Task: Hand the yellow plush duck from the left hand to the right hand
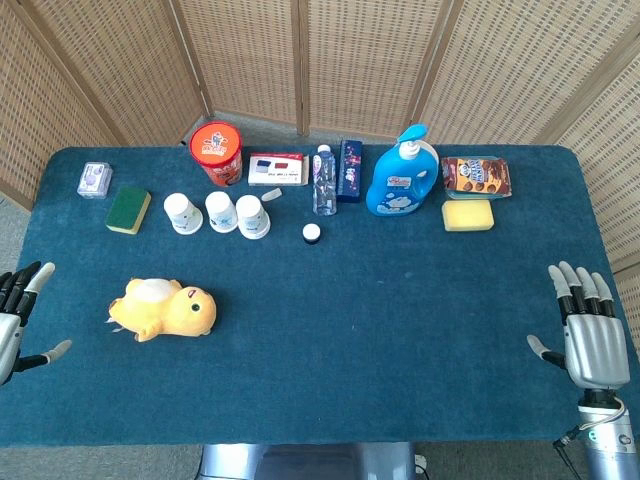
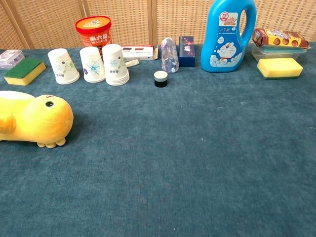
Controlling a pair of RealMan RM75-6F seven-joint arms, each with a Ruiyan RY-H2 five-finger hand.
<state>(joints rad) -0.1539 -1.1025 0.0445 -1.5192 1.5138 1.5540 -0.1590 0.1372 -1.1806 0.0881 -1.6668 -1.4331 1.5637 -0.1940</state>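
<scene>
The yellow plush duck (image 1: 165, 310) lies on its side on the blue table, left of centre; the chest view shows the duck (image 2: 34, 121) at the left edge, head pointing right. My left hand (image 1: 18, 315) hovers at the table's far left edge, fingers spread, holding nothing, a short way left of the duck. My right hand (image 1: 587, 330) is at the right edge, fingers spread and empty, far from the duck. Neither hand shows in the chest view.
Along the back stand a green sponge (image 1: 128, 210), three paper cups (image 1: 218, 213), a red tub (image 1: 217, 152), a small water bottle (image 1: 323, 182), a blue detergent bottle (image 1: 403, 180), a yellow sponge (image 1: 468, 215) and a snack pack (image 1: 477, 176). A black cap (image 1: 312, 233) sits mid-table.
</scene>
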